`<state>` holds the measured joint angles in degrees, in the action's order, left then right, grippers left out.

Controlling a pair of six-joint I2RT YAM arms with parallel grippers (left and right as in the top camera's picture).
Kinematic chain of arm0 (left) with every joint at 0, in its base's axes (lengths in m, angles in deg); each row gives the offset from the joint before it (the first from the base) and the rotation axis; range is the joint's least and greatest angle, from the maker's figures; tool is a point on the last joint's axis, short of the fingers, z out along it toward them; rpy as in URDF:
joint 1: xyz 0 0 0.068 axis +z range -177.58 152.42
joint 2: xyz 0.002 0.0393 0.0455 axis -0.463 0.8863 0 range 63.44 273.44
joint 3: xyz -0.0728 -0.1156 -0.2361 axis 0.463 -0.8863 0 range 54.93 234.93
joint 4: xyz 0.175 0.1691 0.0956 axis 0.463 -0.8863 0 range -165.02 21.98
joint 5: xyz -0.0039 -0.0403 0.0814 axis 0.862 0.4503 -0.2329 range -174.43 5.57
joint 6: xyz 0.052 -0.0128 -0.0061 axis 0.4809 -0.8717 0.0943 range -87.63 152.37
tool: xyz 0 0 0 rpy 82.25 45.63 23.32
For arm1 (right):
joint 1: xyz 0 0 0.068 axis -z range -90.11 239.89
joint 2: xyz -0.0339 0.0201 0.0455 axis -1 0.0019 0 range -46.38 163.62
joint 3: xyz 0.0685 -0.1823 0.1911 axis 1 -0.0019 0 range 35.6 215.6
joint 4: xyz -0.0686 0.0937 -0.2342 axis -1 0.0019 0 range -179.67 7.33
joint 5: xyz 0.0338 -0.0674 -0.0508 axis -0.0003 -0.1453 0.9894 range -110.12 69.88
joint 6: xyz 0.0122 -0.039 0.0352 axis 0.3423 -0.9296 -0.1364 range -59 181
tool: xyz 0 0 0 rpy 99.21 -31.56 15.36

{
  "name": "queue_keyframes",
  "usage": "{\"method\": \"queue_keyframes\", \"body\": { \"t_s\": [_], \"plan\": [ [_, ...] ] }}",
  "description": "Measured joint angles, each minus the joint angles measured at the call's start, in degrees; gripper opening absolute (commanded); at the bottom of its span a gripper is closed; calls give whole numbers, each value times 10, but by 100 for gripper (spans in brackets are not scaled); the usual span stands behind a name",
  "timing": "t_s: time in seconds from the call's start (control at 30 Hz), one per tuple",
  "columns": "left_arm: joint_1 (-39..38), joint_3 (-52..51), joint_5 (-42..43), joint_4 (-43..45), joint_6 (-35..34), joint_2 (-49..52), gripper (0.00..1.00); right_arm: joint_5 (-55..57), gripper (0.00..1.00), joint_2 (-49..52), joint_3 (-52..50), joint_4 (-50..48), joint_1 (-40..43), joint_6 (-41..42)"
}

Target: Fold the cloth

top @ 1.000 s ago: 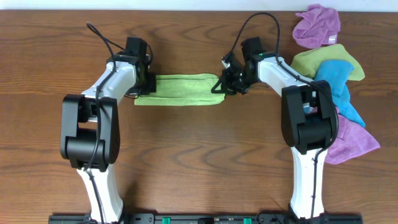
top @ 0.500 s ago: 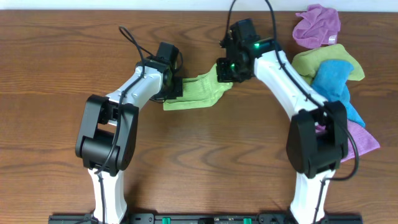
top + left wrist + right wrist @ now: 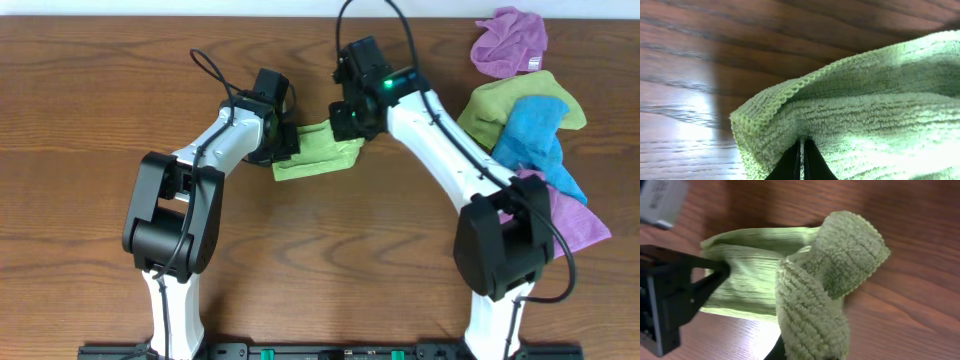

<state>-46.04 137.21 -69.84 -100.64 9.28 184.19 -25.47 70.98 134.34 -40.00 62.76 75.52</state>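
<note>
Bright, even light; glare on the table in wrist views; soft shadow under the cloth

1. The overhead view looks straight down from well above the bench, taking in the left arm and right arm from base to wrist.
2. The left wrist view sits very near and low, facing down along the left tool at the bench; the cloth fills most of it.
3. The right wrist view looks down at a slant from a little farther back.
4. All three share the cloth; the right wrist view also catches the left tool.
</note>
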Motion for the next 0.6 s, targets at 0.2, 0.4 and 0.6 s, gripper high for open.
{"method": "queue_keyframes", "body": {
  "t_s": [0.2, 0.4, 0.6],
  "plan": [
    [0, 0, 33, 5, -12, 3, 6, 37, 1, 0, 0, 0, -20, 0],
    [0, 2, 52, 5, -16, 5, 6, 48, 1, 0, 0, 3, -20, 0],
    [4, 26, 58, -11, -15, 7, 6, 50, 1, 0, 0, 14, -20, 0]
  ]
}}
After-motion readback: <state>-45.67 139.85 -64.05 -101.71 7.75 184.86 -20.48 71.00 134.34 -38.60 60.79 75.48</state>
